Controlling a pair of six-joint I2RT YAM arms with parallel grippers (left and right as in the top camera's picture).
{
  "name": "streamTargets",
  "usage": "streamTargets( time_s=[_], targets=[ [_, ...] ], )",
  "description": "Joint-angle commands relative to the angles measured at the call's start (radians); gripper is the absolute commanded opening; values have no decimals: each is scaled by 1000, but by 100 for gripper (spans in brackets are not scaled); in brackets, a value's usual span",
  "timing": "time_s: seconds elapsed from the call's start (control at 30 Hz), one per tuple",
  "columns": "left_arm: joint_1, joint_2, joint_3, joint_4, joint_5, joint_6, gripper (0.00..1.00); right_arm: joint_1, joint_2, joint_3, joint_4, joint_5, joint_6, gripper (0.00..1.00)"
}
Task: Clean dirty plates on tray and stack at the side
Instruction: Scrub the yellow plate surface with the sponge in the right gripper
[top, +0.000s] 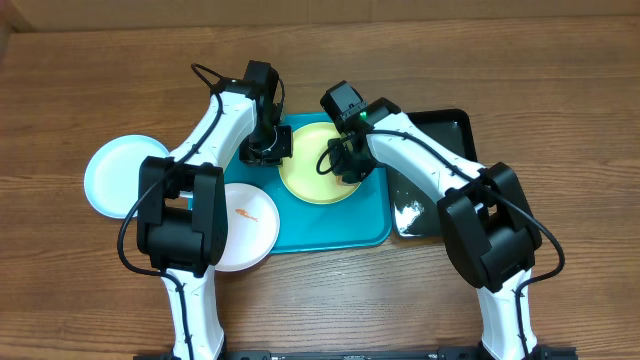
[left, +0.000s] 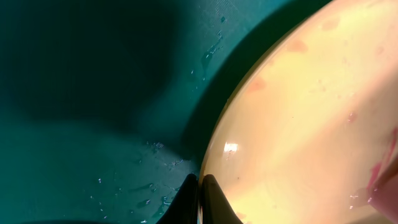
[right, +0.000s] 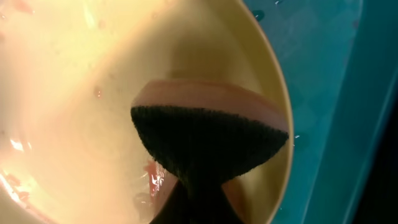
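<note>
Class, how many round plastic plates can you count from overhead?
3: a yellow-green round plastic plate on the turquoise rectangular tray, a white one at the tray's left edge, a pale blue one on the wooden table, far left.

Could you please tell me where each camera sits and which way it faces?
Overhead: above the table, looking straight down at the tray, the yellow plate and both arms.
Left wrist: on the left arm, low over the tray, facing the plate's rim; the left claw pinches it.
Right wrist: on the right arm, looking down into the plate; the right claw grips a sponge.
Shared: both wrist views show the yellow plate and the tray.
</note>
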Motion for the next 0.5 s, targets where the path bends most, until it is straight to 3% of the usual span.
streamTargets(
  time_s=[0.0,0.47],
  targets=[
    [0,8,-2,4,-3,1,4,-4,2,-44,30,-11,20,4],
    [0,8,-2,5,-3,1,4,25,2,-91,127,-327,18,4]
  ],
)
